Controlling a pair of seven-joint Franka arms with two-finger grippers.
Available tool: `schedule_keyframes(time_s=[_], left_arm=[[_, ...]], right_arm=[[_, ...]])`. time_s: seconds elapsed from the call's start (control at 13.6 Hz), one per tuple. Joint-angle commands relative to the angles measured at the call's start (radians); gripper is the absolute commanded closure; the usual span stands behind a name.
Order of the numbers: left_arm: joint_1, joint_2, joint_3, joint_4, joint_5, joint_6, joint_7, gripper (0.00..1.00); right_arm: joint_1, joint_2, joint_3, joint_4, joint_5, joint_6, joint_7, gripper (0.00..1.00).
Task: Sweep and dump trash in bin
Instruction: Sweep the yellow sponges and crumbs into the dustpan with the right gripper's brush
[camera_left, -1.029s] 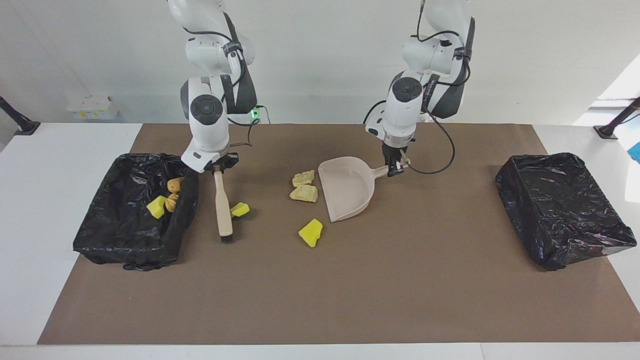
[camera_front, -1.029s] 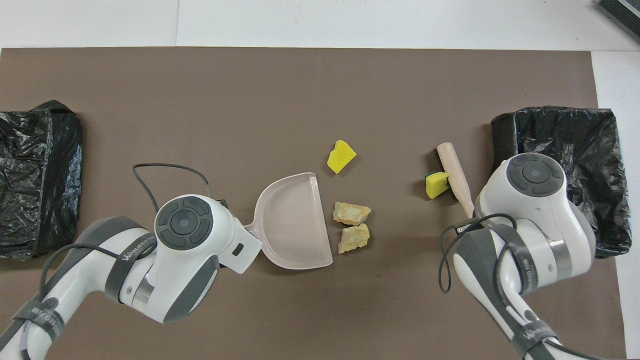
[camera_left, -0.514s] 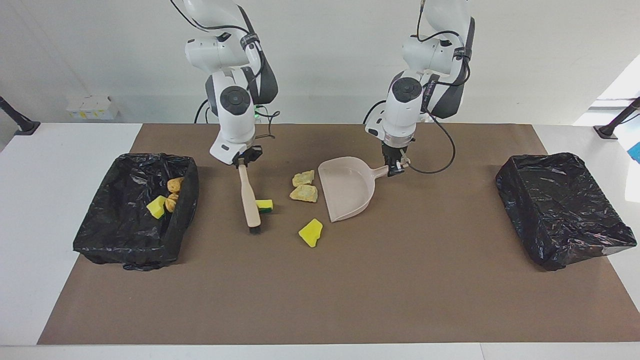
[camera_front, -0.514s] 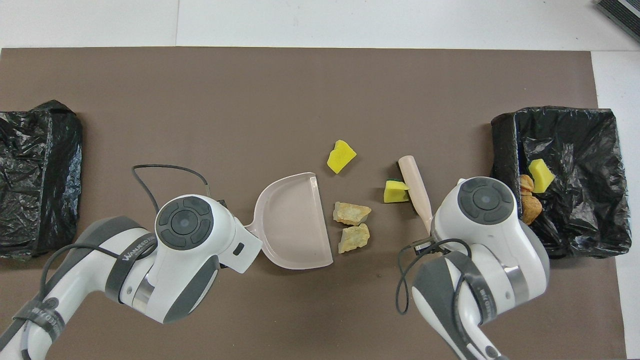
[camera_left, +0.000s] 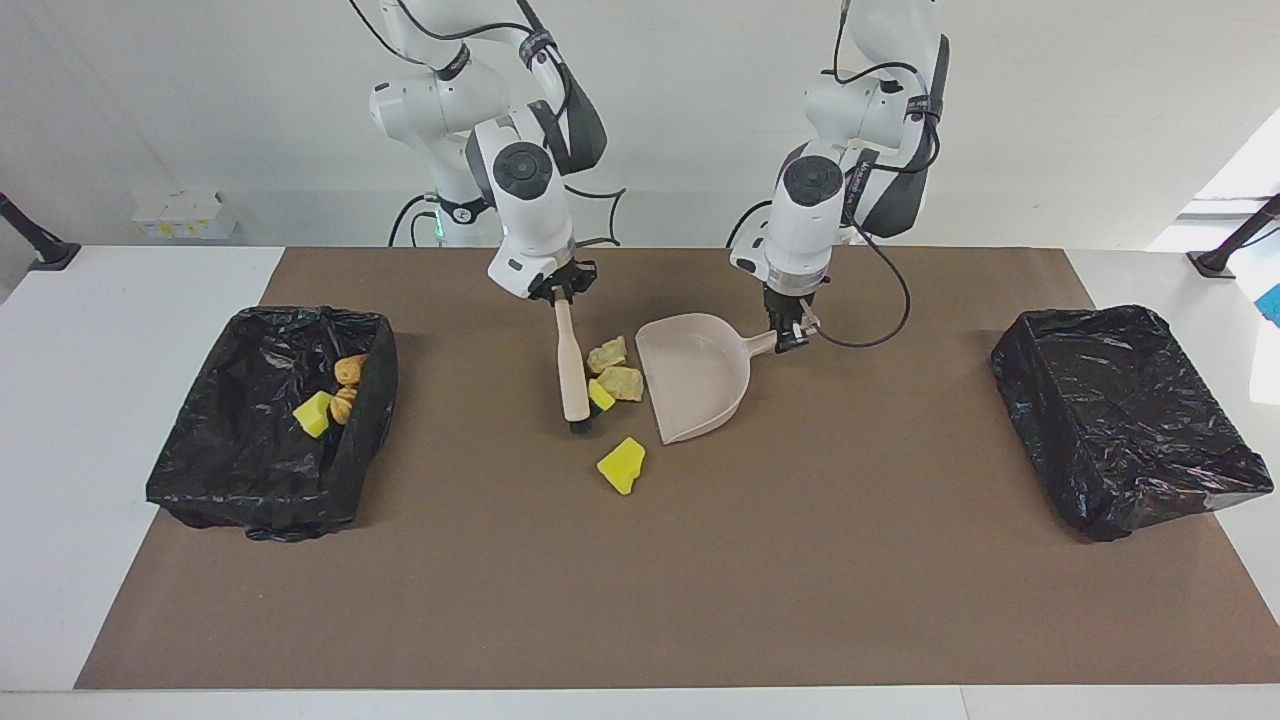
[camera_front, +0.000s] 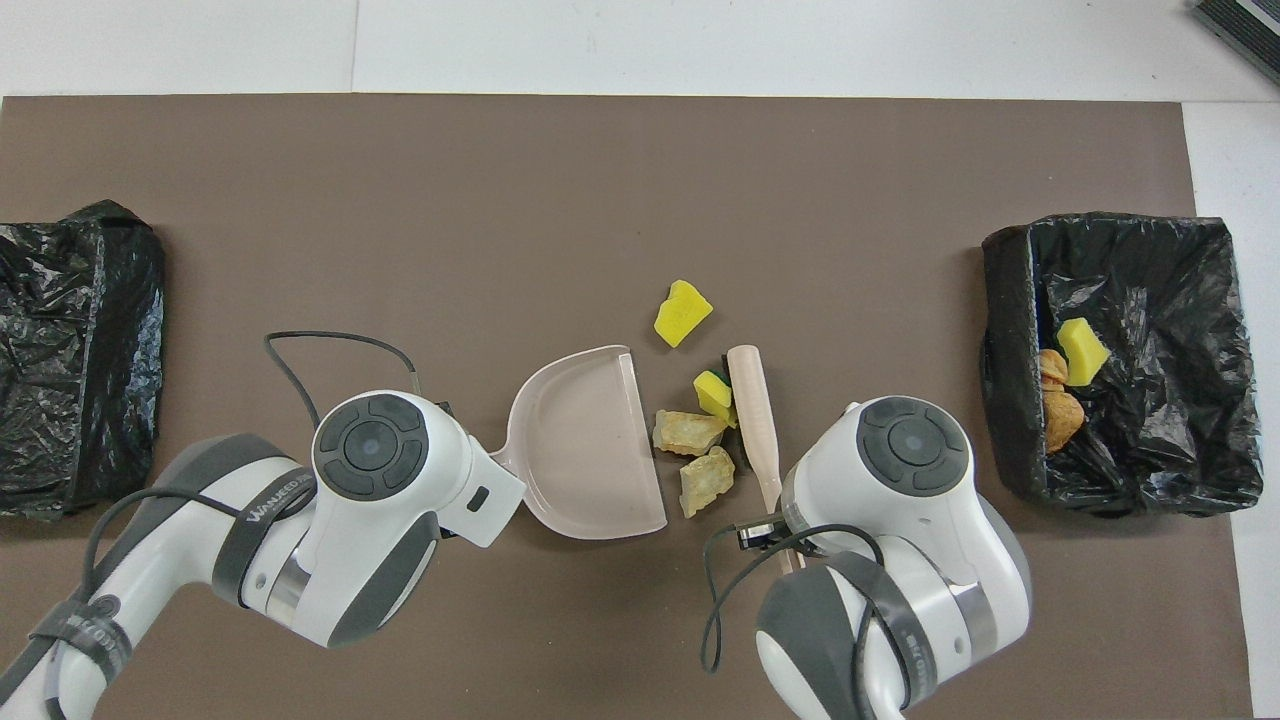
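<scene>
At frame centre, the right gripper (camera_left: 562, 294) points down, clamping the brush (camera_left: 572, 370); the left gripper (camera_left: 790, 336) clamps the dustpan (camera_left: 695, 385) handle.

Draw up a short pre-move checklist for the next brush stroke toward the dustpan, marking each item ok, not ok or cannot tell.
1. Right tool shut on the brush handle: ok.
2. Left tool shut on the dustpan handle: ok.
3. Dustpan mouth faces the scraps: ok.
4. Two beige lumps and the small yellow sponge lie between brush and dustpan: ok.
5. Larger yellow sponge in the brush's path: not ok; it lies apart, farther from the robots than the brush tip.
6. Dustpan lip flat on the brown mat: cannot tell.
</scene>
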Motion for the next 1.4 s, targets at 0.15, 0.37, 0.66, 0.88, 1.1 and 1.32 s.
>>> schedule_keyframes(time_s=[0.15,0.37,0.66,0.88,1.1,1.32], left_arm=[[-0.018,-0.004,0.009,-0.025,0.024,0.036,-0.033,1.00],[-0.016,-0.001,0.009,-0.026,0.025,0.065,-0.032,1.00],[-0.004,-0.001,0.009,-0.041,0.024,0.108,-0.010,1.00],[0.015,0.013,0.009,-0.035,0.022,0.139,0.010,1.00],[0.019,0.017,0.011,-0.029,0.022,0.131,0.007,1.00],[0.025,0.025,0.012,-0.014,0.021,0.119,-0.015,1.00]], right_arm=[[0.105,0.003,-0.003,0.001,0.113,0.096,0.124,1.00],[0.146,0.029,-0.003,0.059,0.197,0.113,0.148,1.00],[0.154,0.045,-0.003,0.160,0.196,0.079,0.232,1.00],[0.145,-0.007,-0.014,0.157,0.164,0.017,0.227,1.00],[0.080,-0.070,-0.014,0.081,0.012,-0.074,0.177,1.00],[-0.031,-0.154,-0.012,-0.071,0.004,-0.069,0.079,1.00]])
